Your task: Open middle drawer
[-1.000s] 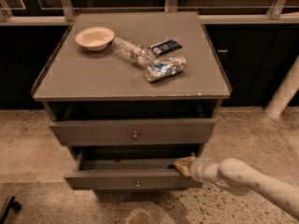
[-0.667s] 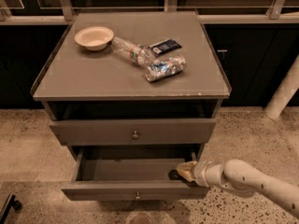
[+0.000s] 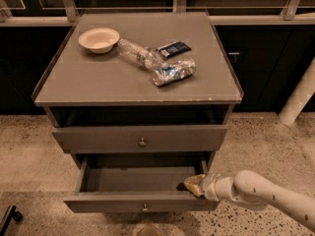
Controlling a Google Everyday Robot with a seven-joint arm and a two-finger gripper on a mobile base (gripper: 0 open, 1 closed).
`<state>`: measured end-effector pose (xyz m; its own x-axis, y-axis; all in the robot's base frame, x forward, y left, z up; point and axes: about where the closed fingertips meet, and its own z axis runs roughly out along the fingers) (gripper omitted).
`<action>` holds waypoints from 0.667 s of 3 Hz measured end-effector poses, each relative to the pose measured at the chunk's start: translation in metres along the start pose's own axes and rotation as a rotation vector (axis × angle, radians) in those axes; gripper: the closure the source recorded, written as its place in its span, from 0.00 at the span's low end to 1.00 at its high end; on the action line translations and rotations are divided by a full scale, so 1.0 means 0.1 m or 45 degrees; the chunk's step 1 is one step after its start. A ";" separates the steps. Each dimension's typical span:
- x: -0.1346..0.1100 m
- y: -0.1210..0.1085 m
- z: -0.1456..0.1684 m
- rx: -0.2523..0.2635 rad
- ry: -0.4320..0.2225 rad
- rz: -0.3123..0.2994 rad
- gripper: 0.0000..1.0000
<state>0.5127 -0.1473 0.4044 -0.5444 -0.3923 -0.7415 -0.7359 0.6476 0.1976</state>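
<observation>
The middle drawer [image 3: 113,202] is the lower of the two grey fronts in view, with a small round knob [image 3: 144,207] at its centre. It stands pulled out towards me, and its grey inside [image 3: 133,178] looks bare. My gripper [image 3: 194,185] is at the drawer's right end, reaching over the top edge of the front into the inside corner. Its white arm [image 3: 261,193] comes in from the lower right.
Above is another grey drawer front [image 3: 98,139] with a knob [image 3: 142,142], with a dark gap under the cabinet top [image 3: 88,82]. On the top lie a bowl [image 3: 99,39], a plastic bottle [image 3: 139,54], a crumpled silver bag [image 3: 173,71] and a dark packet [image 3: 173,48]. A white pole [image 3: 300,95] stands at right.
The middle drawer has slid further out towards me. My gripper has moved with it, staying at its right end.
</observation>
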 end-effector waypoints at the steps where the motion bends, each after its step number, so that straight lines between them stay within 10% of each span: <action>1: 0.06 0.09 0.00 -0.018 0.005 0.017 1.00; 2: 0.05 0.09 -0.01 -0.018 0.005 0.017 1.00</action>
<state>0.5033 -0.1441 0.4026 -0.5555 -0.3864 -0.7363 -0.7344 0.6433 0.2164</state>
